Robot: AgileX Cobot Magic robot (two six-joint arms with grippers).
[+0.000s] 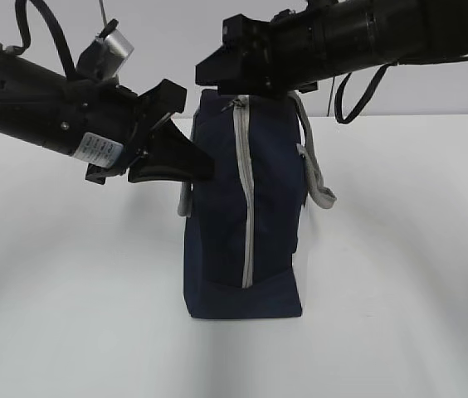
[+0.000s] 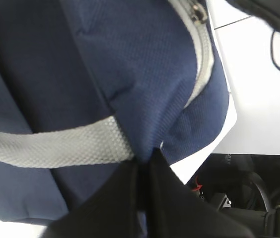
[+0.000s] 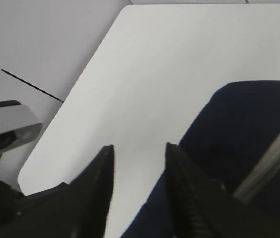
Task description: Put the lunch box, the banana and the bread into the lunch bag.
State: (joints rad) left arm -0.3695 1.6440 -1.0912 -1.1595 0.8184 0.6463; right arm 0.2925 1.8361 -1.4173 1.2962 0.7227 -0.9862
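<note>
Closest to the camera it's just bare white bench (image 1: 400, 332), then the lunch bag (image 1: 246, 240) standing upright on its end pretty much dead center, navy with the grey zipper (image 1: 246, 224) running up the face toward us and zipped closed as far as I can see. A grey webbing handle (image 1: 317, 178) droops down its right side.

The left gripper (image 1: 192, 166) comes in from the left and its fingers are pinched together on the bag's upper left side. In the left wrist view the dark fingers (image 2: 125, 203) are squeezed tight on a fold of navy fabric, right where the grey webbing strap (image 2: 55, 146) ends.

Further back and up top, the right gripper (image 3: 137, 186) hangs over the top of the bag. In its wrist view the two fingers stand apart with white bench and, lower down, navy bag fabric visible between them, nothing held, bag fabric just beside the right finger.
</note>
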